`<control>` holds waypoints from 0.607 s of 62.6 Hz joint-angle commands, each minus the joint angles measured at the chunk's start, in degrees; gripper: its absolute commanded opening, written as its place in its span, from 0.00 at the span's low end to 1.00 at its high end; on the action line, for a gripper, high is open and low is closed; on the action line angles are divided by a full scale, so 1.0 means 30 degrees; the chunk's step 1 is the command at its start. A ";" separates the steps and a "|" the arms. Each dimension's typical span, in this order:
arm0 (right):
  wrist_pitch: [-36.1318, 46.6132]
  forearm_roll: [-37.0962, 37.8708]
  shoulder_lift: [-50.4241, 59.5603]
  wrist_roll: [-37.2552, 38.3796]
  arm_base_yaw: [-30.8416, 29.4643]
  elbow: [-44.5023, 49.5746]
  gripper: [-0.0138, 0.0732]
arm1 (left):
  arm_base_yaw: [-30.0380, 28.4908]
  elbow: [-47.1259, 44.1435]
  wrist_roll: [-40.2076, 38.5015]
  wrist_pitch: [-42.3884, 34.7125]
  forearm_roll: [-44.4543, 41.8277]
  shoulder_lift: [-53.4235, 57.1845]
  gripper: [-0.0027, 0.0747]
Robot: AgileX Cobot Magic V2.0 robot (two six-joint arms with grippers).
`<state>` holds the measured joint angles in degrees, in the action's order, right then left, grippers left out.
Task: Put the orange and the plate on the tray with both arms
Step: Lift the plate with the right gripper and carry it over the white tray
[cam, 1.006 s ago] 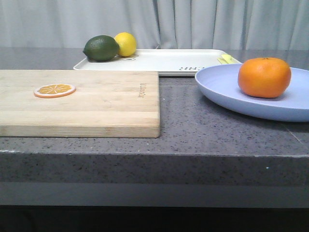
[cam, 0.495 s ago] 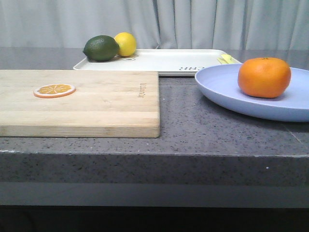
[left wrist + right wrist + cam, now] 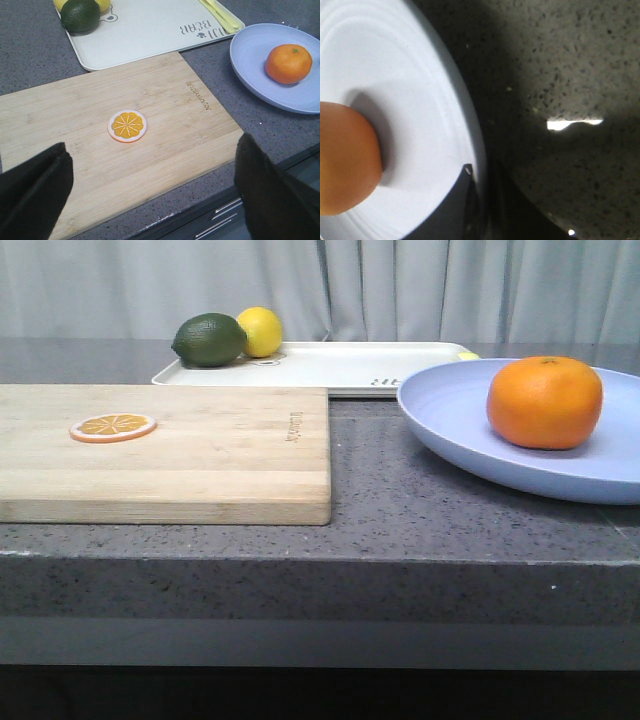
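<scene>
Plate [image 3: 470,430], orange [image 3: 545,402] on it, sat at the bench's right edge, rim clamped by our right pincer [image 3: 470,200], tray [image 3: 330,367] just behind toward the far edge; left pincer [image 3: 150,195] gaped empty.

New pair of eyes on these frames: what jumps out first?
The bright whole orange sitting on the wide lavender-blue plate at front right, with the right hand at the plate's rim. Next, the thin orange slice lying alone on the pale wooden cutting board at left.
</scene>
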<state>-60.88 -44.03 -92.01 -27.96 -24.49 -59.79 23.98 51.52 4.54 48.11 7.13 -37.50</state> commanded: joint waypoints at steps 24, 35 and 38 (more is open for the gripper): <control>-0.0271 -0.4443 0.0662 0.1052 0.0270 -0.0683 0.03 | -0.0075 0.0468 -0.0120 -0.1634 0.0319 -0.0008 0.86; 0.1322 -0.3745 0.0644 0.3530 0.2093 -0.2002 0.03 | -0.0075 0.0468 -0.0120 -0.2104 0.0319 -0.0008 0.86; 0.1936 -0.3139 0.0595 0.4620 0.2642 -0.2515 0.03 | -0.0075 0.0468 -0.0120 -0.2120 0.0319 -0.0008 0.86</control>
<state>-56.75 -50.67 -92.28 -18.95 -18.87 -63.35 23.98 51.52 4.54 46.65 7.13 -37.50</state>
